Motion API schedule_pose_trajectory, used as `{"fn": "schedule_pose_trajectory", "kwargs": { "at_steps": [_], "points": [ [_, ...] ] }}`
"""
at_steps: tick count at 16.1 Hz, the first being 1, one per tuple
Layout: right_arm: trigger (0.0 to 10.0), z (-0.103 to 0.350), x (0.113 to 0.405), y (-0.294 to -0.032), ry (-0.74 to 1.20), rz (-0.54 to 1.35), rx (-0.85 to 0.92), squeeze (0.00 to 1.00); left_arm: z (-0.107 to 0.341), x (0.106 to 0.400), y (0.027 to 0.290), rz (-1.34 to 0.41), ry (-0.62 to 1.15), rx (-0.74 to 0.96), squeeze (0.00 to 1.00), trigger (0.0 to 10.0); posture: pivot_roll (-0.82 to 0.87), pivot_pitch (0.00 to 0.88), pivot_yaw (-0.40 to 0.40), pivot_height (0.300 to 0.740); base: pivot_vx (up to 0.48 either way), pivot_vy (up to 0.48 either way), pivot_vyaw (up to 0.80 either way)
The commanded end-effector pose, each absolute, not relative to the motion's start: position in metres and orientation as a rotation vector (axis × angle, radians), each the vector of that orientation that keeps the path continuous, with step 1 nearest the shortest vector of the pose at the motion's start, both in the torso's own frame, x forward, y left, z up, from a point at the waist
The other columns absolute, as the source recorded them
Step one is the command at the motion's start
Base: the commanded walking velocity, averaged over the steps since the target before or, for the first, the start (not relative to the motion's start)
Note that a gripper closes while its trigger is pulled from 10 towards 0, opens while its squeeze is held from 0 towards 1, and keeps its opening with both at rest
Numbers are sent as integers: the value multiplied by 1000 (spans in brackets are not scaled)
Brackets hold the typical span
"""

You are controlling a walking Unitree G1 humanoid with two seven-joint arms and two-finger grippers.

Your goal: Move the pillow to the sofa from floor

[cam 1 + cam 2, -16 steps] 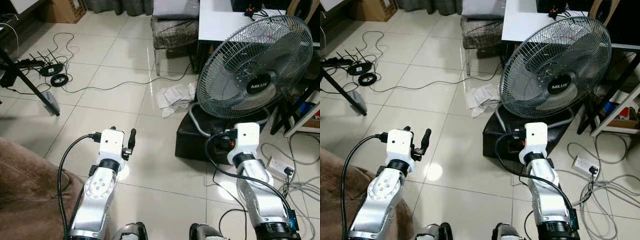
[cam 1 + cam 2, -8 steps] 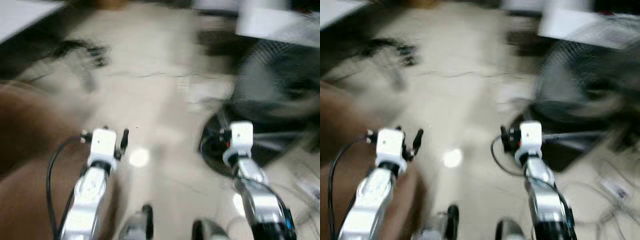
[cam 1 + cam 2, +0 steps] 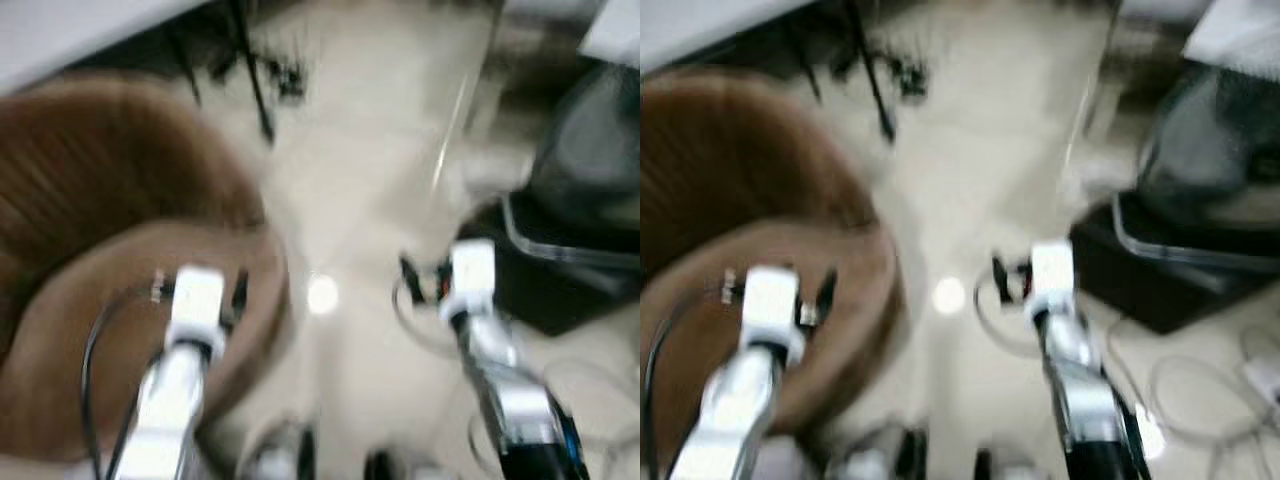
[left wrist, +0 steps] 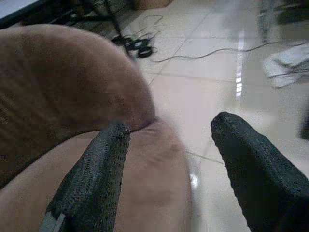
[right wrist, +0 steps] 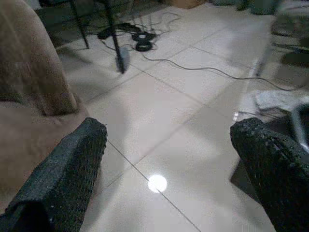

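The head views are blurred by motion. A brown sofa takes up the left side, with a dark rounded arm above a lighter tan seat. My left gripper is open and hovers over the edge of the tan seat, with nothing between its fingers. It also appears in the left eye view as the left gripper. My right gripper is open above bare floor tiles beside the sofa. Its fingers hold nothing, and the right gripper is at centre right.
A large fan on a black base stands at the right. Cables and black adapters lie on the tiles by a dark stand leg. A white crumpled cloth lies further out. Loose wires trail near my right arm.
The whole view has swung left and blurred, so the sofa now covers the left half and the fan has slid to the right edge. Both arms keep their pose.
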State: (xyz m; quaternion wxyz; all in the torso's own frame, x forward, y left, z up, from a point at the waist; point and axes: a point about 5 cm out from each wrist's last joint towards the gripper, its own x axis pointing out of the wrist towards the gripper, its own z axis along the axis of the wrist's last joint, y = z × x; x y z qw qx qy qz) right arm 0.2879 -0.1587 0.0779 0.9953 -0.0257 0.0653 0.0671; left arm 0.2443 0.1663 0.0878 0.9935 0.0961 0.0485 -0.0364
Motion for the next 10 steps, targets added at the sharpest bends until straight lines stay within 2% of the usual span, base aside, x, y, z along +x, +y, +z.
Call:
{"fn": "schedule_pose_trajectory", "kwargs": {
  "at_steps": [1,10],
  "points": [
    [10000,75,285,-161,140,121,-44,0,92,246,167,-77,85,200,0,10000,22,144,52,740,-345,0,0],
    [10000,70,280,-162,161,127,-49,0,89,240,163,-90,98,195,0,10000,18,142,44,740,-345,0,0]
  ]
}}
